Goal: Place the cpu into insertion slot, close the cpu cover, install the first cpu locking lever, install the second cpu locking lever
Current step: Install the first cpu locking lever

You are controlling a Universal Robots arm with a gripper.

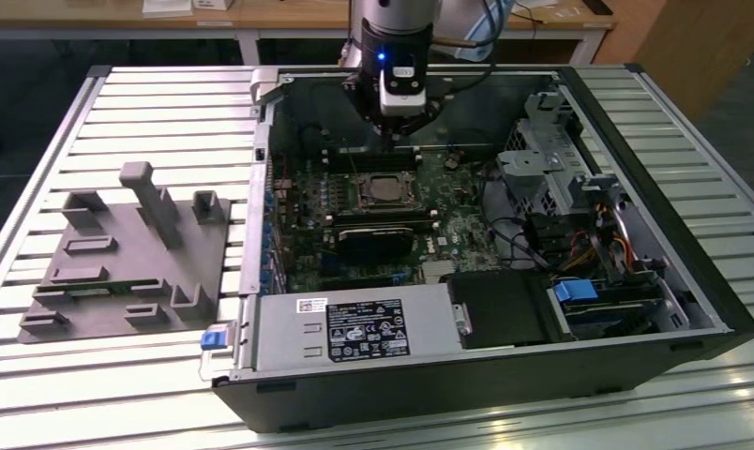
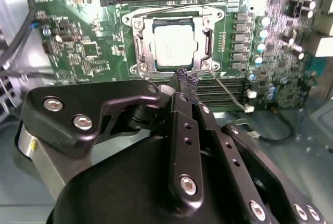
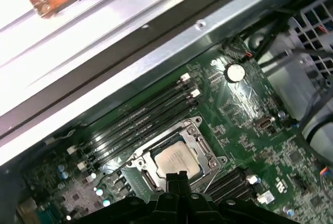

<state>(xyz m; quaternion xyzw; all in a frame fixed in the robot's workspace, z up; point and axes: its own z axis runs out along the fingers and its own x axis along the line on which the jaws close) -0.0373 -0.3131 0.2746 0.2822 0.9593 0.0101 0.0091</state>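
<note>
Hangs as a gripper inside the open case on the bench, pointing down at the green board. Has the fingers clenched together, grasping nothing. Puts their tips at the edge of the slot in both wrist views; cannot tell whether touching. Shows the cpu flat in the slot, pale face up, with the cover lying down around it. Has a grey fixture well apart on the bench.

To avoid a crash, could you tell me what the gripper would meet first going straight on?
Probably the cpu cover's edge beside the seated cpu, just ahead of the gripper; depth is unclear.
</note>
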